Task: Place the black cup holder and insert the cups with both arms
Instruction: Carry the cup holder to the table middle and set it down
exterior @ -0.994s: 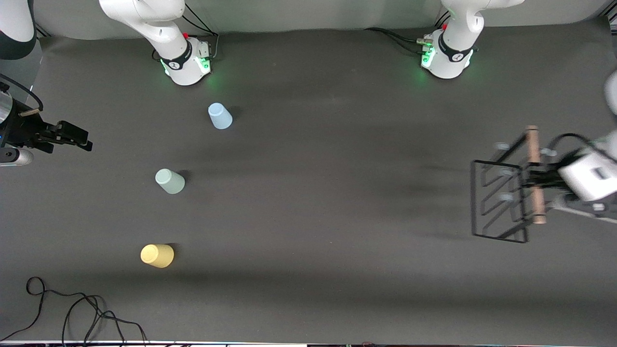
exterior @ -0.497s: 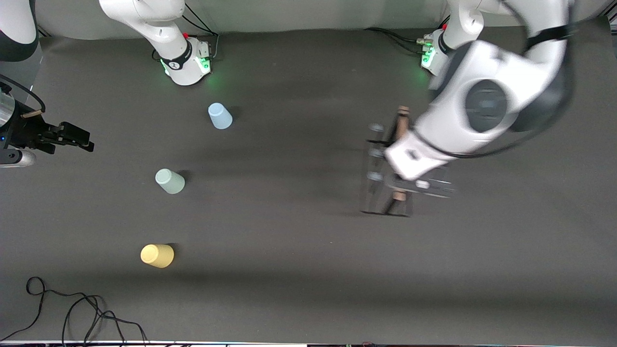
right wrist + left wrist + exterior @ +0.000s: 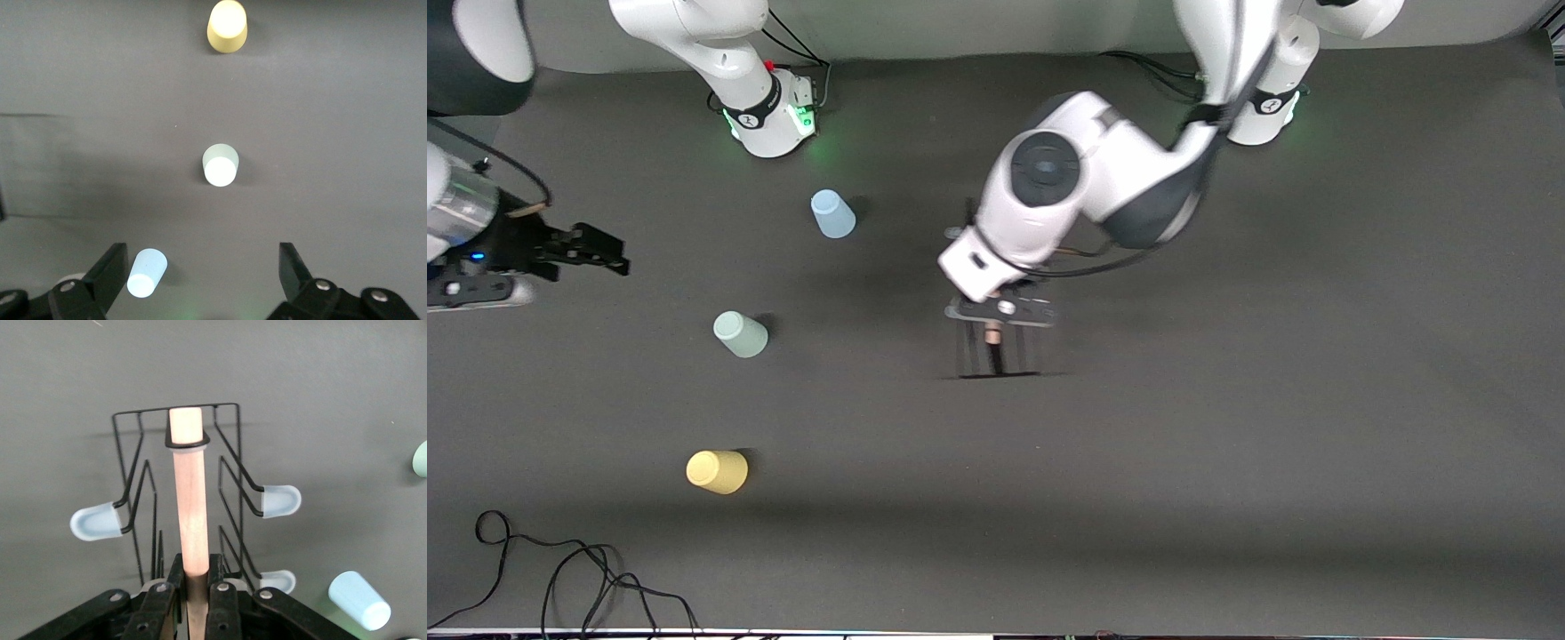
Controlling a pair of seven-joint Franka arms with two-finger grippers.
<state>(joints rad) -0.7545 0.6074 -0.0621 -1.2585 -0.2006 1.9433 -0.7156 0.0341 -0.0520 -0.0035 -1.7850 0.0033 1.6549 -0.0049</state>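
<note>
The surface (image 3: 1227, 444) is showing a plain dark grey, unpatterned. The black cup holder (image 3: 183, 487) is showing thin black wire, a light wooden rod handle (image 3: 188, 500) and pale blue-grey prong caps (image 3: 280, 501). Three cups are showing plain pastels: a light blue cup (image 3: 832, 214), a pale mint green cup (image 3: 740, 334) and a yellow cup (image 3: 717, 471). The arms are showing white shells with dark grey joint bands; the left tool (image 3: 193, 600) and the right tool (image 3: 203, 280) are showing black. Green lights are glowing at both bases.
</note>
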